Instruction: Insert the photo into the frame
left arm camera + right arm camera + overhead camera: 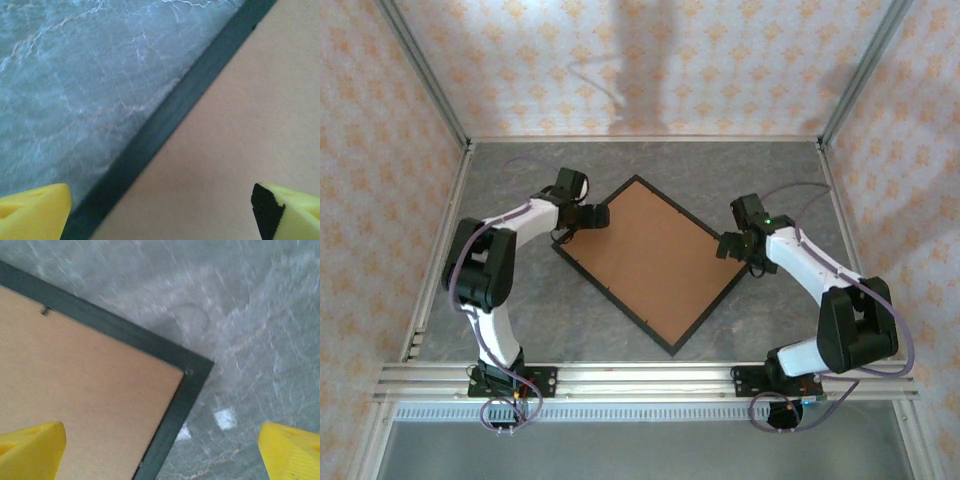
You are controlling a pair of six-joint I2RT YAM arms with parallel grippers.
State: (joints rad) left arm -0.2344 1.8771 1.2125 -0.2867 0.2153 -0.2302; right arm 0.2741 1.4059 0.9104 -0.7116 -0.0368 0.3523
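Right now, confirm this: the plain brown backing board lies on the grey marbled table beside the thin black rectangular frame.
Wrong in one respect: not beside. The plain brown backing board lies inside the thin black rectangular frame, filling it to the edges, as the top external view shows. The frame itself lies on the grey marbled table.

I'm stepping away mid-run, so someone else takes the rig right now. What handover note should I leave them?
Tools: left tool open over the left edge of the frame; right tool open over its right corner; both hold nothing.
Things: frame flat on the table, brown backing board seated inside it.
Done: board is in; whether the photo lies beneath cannot be told.
Left: check for the photo, then secure the board.
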